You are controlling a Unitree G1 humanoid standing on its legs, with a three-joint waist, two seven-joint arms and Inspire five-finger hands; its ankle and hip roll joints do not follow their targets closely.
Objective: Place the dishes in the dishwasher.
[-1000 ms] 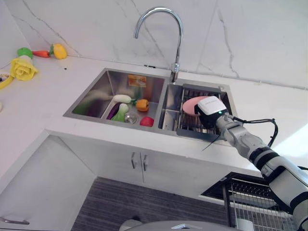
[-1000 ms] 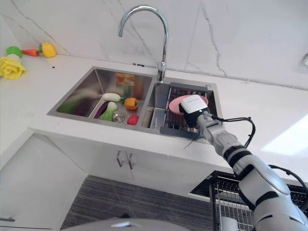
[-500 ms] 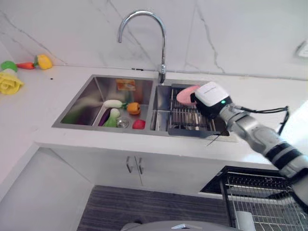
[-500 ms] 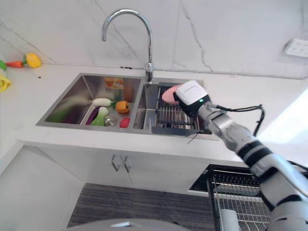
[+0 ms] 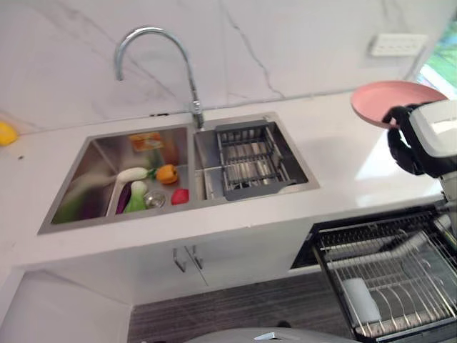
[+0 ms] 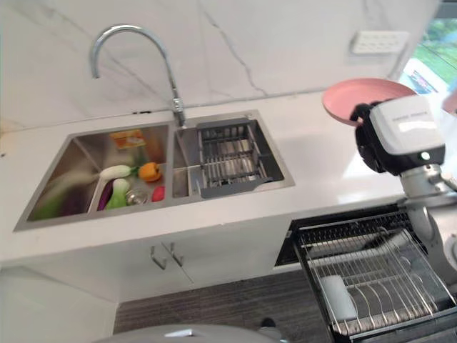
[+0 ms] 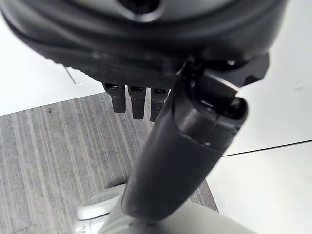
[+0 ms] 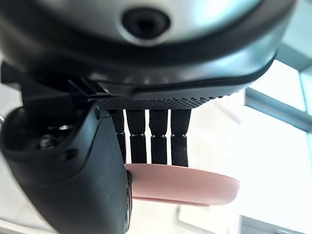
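Note:
My right hand (image 5: pixel 405 144) holds a pink plate (image 5: pixel 393 100) up in the air at the far right, above the counter's end. In the right wrist view its fingers (image 8: pixel 152 139) lie over the pink plate (image 8: pixel 187 185) and the thumb (image 8: pixel 80 170) presses from the other side. Below the hand, the dishwasher's wire rack (image 5: pixel 389 268) is pulled out, with a white cup (image 5: pixel 359 300) lying in it. My left hand (image 7: pixel 183 161) hangs over the grey floor, fingers (image 7: pixel 136 103) straight and holding nothing.
A double steel sink (image 5: pixel 96 146) is set in the white counter, with a curved faucet (image 5: pixel 153 39) behind it. Toy vegetables (image 5: pixel 166 174) lie in its left basin, and a wire drainer (image 5: pixel 250 153) sits in the right one. A wall socket (image 5: pixel 395 44) is at the back right.
My right hand has lifted the pink plate out of the sink's drainer and carried it right, above the dishwasher rack. The camera has swung to the right with it.

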